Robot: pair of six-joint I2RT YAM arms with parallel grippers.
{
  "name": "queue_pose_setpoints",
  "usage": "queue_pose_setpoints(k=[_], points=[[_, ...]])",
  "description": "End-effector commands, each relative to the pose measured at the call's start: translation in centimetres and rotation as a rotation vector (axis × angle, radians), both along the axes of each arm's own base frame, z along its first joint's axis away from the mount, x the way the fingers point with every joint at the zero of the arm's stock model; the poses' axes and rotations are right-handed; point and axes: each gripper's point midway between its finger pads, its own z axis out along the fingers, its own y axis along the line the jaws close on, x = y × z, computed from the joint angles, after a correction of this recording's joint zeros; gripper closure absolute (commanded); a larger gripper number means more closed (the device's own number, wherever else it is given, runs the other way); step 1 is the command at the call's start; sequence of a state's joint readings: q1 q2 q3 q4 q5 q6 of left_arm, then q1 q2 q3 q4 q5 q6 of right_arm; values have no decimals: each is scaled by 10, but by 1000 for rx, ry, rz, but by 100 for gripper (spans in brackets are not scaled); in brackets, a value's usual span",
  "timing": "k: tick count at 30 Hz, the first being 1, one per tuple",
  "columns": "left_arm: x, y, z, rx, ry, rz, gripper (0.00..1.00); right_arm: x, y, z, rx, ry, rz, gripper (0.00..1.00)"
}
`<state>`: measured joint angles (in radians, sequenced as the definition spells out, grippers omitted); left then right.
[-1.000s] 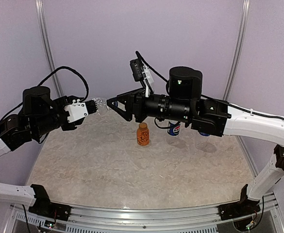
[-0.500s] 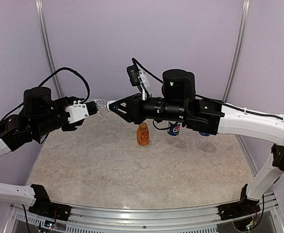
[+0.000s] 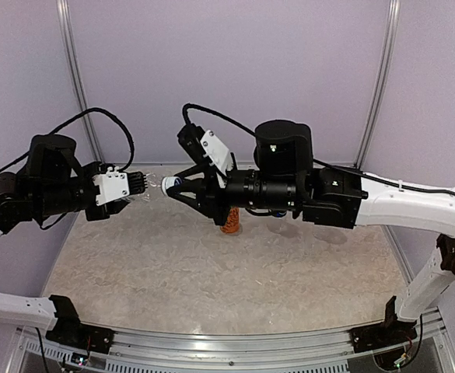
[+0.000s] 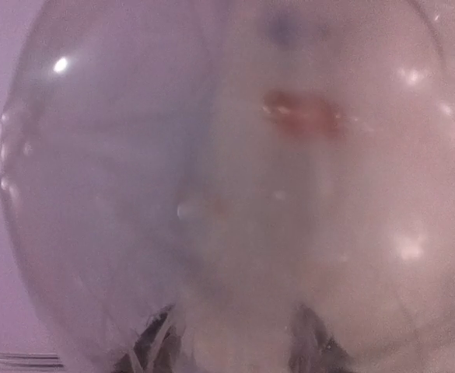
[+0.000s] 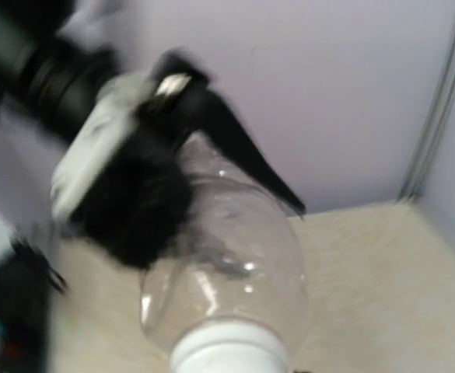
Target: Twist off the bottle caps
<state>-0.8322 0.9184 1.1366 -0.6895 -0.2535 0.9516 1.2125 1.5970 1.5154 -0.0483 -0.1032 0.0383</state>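
Note:
My left gripper (image 3: 139, 185) is shut on the clear unlabelled bottle (image 3: 154, 186) and holds it level in the air, neck pointing right. My right gripper (image 3: 174, 186) is closed round its white cap (image 3: 173, 184). In the right wrist view the bottle (image 5: 235, 256) and cap (image 5: 227, 350) sit close to the lens, with the left gripper's black fingers (image 5: 141, 202) on the body. The bottle (image 4: 227, 186) fills the left wrist view. The short orange bottle (image 3: 229, 226) stands on the table, mostly behind my right arm. The Pepsi and bright-blue-label bottles are hidden.
The marbled tabletop (image 3: 211, 280) lies below both arms. Purple walls with metal posts (image 3: 75, 78) enclose the back and sides. A metal rail (image 3: 227, 342) runs along the near edge.
My right arm has moved left and its jaws have closed round the clear bottle's cap. My left arm has drawn back a little to the left with the bottle. The Pepsi bottle is now hidden.

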Motion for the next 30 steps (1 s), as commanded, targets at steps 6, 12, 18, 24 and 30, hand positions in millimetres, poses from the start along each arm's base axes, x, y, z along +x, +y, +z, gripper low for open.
queue_pose_setpoints(k=[6, 12, 18, 24, 30], points=[[-73, 7, -51, 85, 418, -154, 58, -75, 0, -77, -704, -1221, -94, 100], [-79, 2, -51, 63, 455, -177, 58, -69, 0, -65, -767, -1472, -217, 100], [-73, 1, -43, 35, 418, -156, 58, -78, 1, -44, -608, -1382, -231, 48], [-49, 1, -31, 2, 301, -85, 58, -68, -15, -25, -508, -1179, -343, 1], [2, -2, -1, -30, 9, 26, 57, -65, -28, 7, -150, -596, -145, 1]])
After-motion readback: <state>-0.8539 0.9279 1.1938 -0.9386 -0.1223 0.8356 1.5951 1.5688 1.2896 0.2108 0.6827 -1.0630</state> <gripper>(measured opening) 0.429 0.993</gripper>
